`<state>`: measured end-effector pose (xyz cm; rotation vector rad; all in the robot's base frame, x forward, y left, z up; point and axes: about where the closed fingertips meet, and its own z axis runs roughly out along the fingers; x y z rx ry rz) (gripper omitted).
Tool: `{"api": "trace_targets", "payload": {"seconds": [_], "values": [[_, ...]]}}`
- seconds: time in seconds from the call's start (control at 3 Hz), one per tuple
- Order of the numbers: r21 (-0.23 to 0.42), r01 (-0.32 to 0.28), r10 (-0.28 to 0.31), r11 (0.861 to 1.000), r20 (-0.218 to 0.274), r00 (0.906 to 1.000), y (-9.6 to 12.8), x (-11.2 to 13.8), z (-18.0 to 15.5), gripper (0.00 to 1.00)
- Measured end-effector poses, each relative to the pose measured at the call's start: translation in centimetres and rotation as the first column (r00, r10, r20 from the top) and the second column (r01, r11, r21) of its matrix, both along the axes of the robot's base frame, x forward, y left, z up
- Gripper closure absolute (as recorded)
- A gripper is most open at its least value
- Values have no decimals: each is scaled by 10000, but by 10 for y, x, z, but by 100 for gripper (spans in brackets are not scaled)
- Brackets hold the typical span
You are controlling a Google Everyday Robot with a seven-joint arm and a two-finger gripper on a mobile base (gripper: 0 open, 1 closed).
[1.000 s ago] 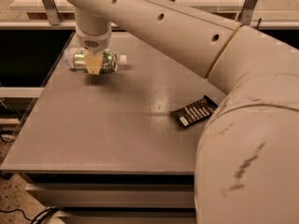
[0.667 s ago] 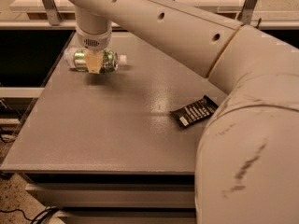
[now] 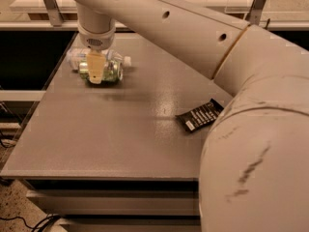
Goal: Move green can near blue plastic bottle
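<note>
The green can [image 3: 110,73] lies on its side on the grey table [image 3: 120,139], at the far left. The blue plastic bottle [image 3: 76,59] lies just behind it, touching or almost touching, with its white cap [image 3: 127,60] pointing right. My gripper [image 3: 95,67] reaches down at a slant over the can. Its pale near finger [image 3: 95,65] lies across the can's front, and the far finger is hidden behind the can. The jaws are open above the can, which rests at table level.
A black snack wrapper [image 3: 200,115] lies flat at the table's right side. My large white arm [image 3: 251,144] fills the right foreground and hides the table's right edge. A railing and a shelf [image 3: 48,4] stand behind the table.
</note>
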<state>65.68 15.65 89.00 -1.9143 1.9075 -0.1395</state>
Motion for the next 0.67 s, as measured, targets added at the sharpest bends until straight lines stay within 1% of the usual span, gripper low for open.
{"api": "trace_targets", "payload": {"seconds": [0.67], "values": [[104,-185,185,9998,39,9998,1,3,4,0]]}}
